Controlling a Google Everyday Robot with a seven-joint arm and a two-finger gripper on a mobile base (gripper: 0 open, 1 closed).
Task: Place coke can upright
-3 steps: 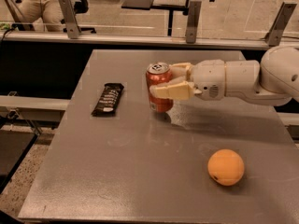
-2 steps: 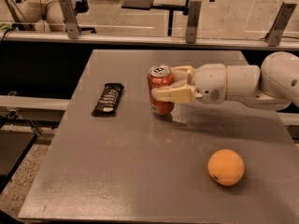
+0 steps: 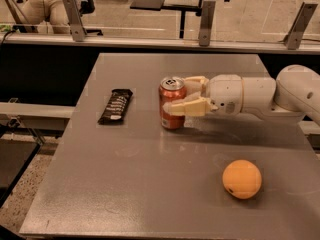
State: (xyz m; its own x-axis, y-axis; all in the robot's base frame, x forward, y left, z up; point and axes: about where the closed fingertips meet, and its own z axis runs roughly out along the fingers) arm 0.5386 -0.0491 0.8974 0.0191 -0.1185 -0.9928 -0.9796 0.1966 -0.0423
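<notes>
Red coke can, standing upright (silver top up), pincer opening around it

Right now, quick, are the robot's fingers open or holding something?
Gripper: fingers opening around the coke can, which stands upright on the table.

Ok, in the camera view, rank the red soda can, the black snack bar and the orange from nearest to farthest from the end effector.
1. Red aluminium soda can: upright, between the opening fingers of the end effector.
2. Black wrapped snack bar: flat, on the picture's left side.
3. Round orange fruit: near the table front, toward the camera.
</notes>
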